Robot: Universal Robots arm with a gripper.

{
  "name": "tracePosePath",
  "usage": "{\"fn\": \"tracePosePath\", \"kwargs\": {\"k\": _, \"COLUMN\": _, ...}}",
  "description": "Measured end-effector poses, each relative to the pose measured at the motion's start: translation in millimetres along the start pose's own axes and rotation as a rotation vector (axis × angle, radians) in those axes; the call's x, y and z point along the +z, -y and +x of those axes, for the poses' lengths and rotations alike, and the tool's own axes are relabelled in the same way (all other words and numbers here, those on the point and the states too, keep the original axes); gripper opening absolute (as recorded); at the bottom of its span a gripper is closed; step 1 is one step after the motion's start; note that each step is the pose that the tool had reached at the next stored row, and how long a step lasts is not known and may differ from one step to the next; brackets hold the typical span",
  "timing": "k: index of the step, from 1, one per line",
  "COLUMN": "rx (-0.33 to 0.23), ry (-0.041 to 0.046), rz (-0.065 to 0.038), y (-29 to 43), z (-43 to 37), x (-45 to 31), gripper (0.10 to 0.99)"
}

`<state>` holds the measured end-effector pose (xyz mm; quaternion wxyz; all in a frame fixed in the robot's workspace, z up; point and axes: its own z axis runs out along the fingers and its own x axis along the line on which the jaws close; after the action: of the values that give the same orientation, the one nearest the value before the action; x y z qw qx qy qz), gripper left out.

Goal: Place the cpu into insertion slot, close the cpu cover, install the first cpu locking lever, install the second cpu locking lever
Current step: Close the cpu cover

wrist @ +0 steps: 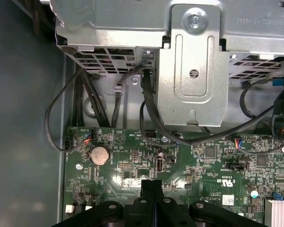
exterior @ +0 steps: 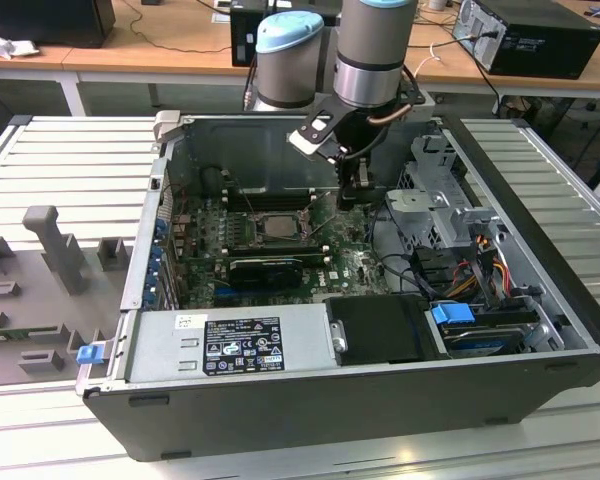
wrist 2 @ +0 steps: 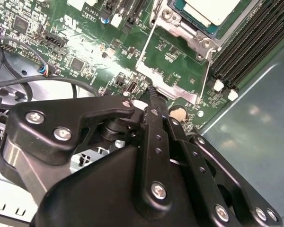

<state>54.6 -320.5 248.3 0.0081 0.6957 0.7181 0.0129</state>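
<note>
Gripper [wrist 2: 151, 93]: the black fingers are pressed together along a thin seam and nothing is held between them; the first wrist view shows the same at [wrist: 151, 185]. The tips hang low over the green motherboard [wrist 2: 85, 52]. A round coin battery [wrist 2: 178, 113] lies on the board just beside the fingertips.

Cpu [wrist 2: 212, 8]: a flat, pale tan-silver square with a smooth, unmarked face. It sits level inside the insertion slot [wrist 2: 182, 32], whose silvery metal rim frames it on the sides that show. Two thin metal rods [wrist 2: 148, 45] stick out from the rim toward the fingertips. The cpu cover is open, not closed over the chip.

Relation: the cpu lies beyond the fingertips, well apart from them, with thin metal rods and a metal plate between. Long black memory slots [wrist 2: 255, 38] run alongside the slot on its far side.

In the exterior view the gripper [exterior: 354, 197] stands inside the open computer case [exterior: 310, 405], to the exterior view's right of the cpu [exterior: 277, 226] and not touching it.
</note>
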Motion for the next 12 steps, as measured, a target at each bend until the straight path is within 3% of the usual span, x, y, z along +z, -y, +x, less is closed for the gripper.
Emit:
{"fn": "tracePosePath", "kwargs": {"k": 6, "rx": 0.000, "ry": -0.0002, "rz": 0.000, "y": 15.8, "z": 0.6, "x": -0.4, "gripper": 0.106}}
{"fn": "tracePosePath", "kwargs": {"k": 12, "rx": 0.000, "ry": -0.0001, "rz": 0.000, "y": 42.1, "z": 1.3, "x": -1.1, "gripper": 0.106}}
